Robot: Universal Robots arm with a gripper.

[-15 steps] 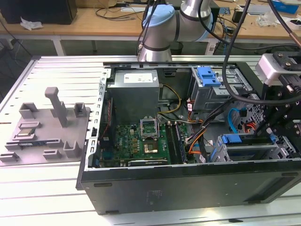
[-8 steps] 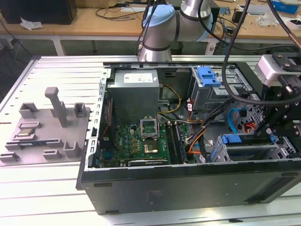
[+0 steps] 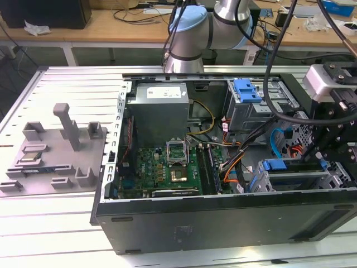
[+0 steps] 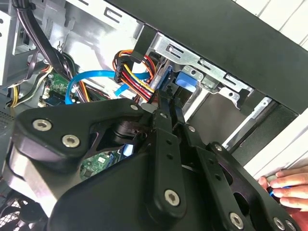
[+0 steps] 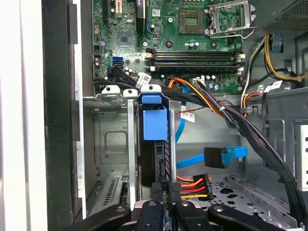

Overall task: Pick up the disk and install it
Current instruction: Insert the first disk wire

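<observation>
Wires of red, orange and yellow [image 5: 192,184] and a flat blue cable [image 5: 190,162] crowd beside the grey metal drive cage [image 5: 113,139]. Inside stands the flat, blue-framed disk [image 5: 155,122] on edge, the black hand's [image 5: 165,188] fingers drawn together at its end.

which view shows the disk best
The first wrist view: the disk stands on edge in the drive bay, blue frame plain. The exterior view and second wrist view show a small blue part of the disk.
</observation>
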